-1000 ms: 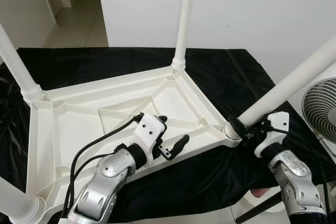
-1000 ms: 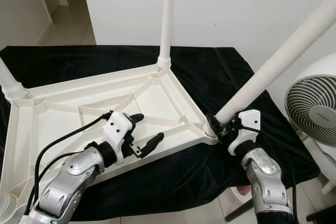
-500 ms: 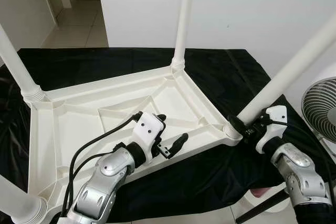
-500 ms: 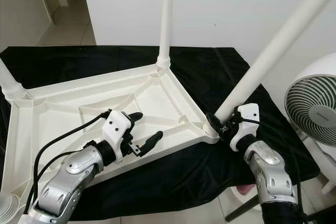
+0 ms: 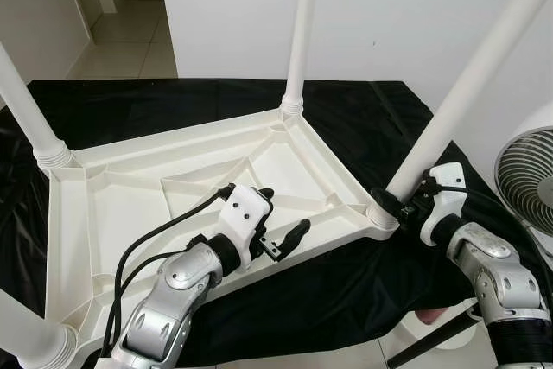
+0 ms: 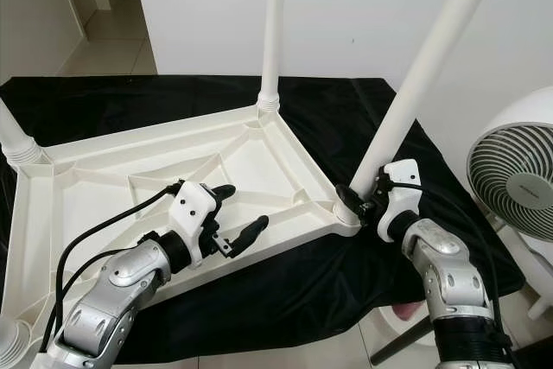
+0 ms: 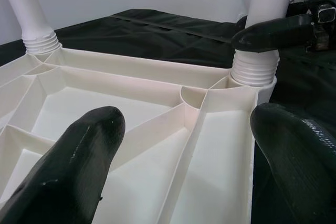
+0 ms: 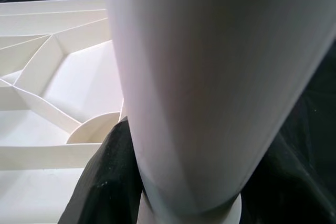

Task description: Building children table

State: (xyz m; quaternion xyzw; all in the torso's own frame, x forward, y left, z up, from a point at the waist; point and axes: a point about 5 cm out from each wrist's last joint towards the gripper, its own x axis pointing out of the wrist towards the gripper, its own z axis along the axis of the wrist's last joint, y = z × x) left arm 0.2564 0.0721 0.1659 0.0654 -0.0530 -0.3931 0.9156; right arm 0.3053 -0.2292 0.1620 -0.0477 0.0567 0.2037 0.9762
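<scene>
Steeper now, leg (image 5: 467, 92) runs off-frame, right hand (image 5: 399, 206) clamped; left hand (image 5: 281, 222) spread.

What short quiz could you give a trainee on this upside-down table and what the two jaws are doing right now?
1. True or false: the right gripper is clamped on the near-right leg just above its socket.
2. Which does the left gripper hover over: (a) fan, (b) tabletop underside, (c) black cloth?
3. Fill in: the left gripper's jaws stand ____.

Key: 1 true; 2 b; 3 open.
</scene>
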